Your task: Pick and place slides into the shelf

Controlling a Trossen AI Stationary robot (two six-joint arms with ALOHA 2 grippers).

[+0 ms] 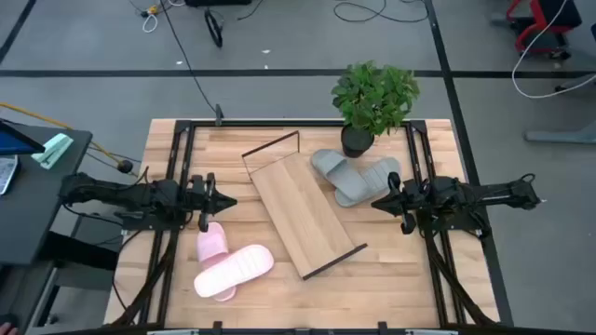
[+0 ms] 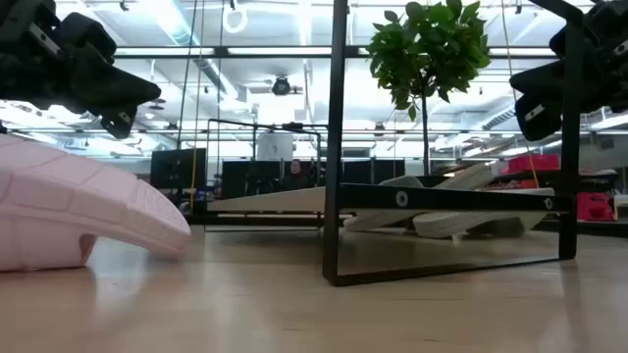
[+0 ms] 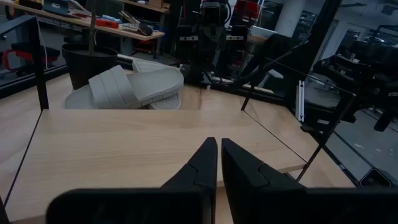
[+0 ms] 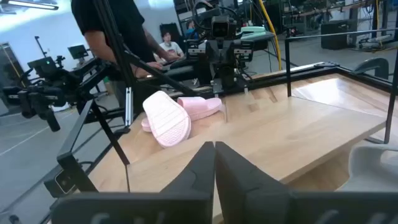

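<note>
The shelf (image 1: 303,212), a long light-wood board with black wire frames at both ends, lies askew in the table's middle. Two pink slides (image 1: 228,263) lie overlapping on the table near the left front, also in the right wrist view (image 4: 171,115). Two grey slides (image 1: 352,175) lie overlapping by the shelf's far right side, also in the left wrist view (image 3: 127,87). My left gripper (image 1: 233,201) hovers shut left of the shelf, just beyond the pink slides. My right gripper (image 1: 375,202) hovers shut right of the shelf, beside the grey slides.
A potted green plant (image 1: 372,102) stands at the table's far edge right behind the grey slides. Black frame rails (image 1: 172,186) run along the table's left and right sides. People sit in the room beyond the table in the right wrist view (image 4: 165,40).
</note>
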